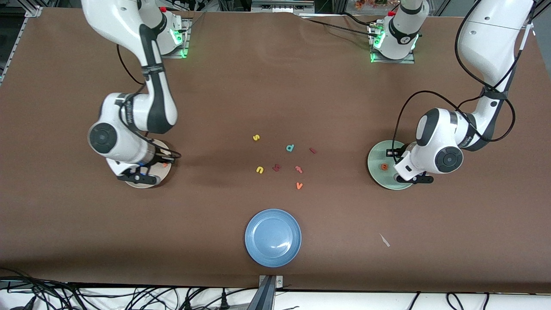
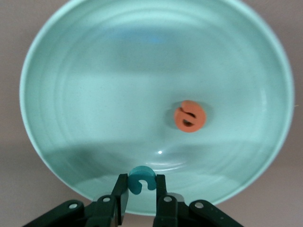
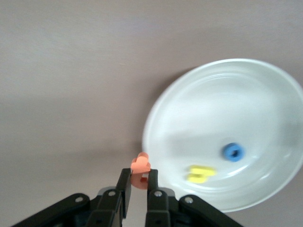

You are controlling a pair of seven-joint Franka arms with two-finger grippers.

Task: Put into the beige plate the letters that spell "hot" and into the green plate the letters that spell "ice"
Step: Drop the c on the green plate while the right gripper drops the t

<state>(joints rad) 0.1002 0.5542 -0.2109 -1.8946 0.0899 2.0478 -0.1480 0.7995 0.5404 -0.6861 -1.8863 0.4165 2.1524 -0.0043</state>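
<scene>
The green plate (image 2: 57,56) lies at the left arm's end of the desk (image 1: 275,86) and already carries one orange e (image 2: 190,116). The left end effector (image 2: 142,189) hangs over this plate, clamped on the teal c (image 2: 140,179). The dark red i (image 1: 313,150) waits on the desk among the loose letters, so "ice" seems one third done.

The beige plate (image 3: 265,94) lies at the right arm's end and carries two letters, the blue o (image 3: 233,152) and the yellow h (image 3: 200,174). The right end effector (image 3: 140,187) is over the rim of this plate, clamped on the orange t (image 3: 140,166).

Seven letters remain on the desk between the plates. One blue plate (image 1: 273,237), nearer to the front camera, holds nothing.
</scene>
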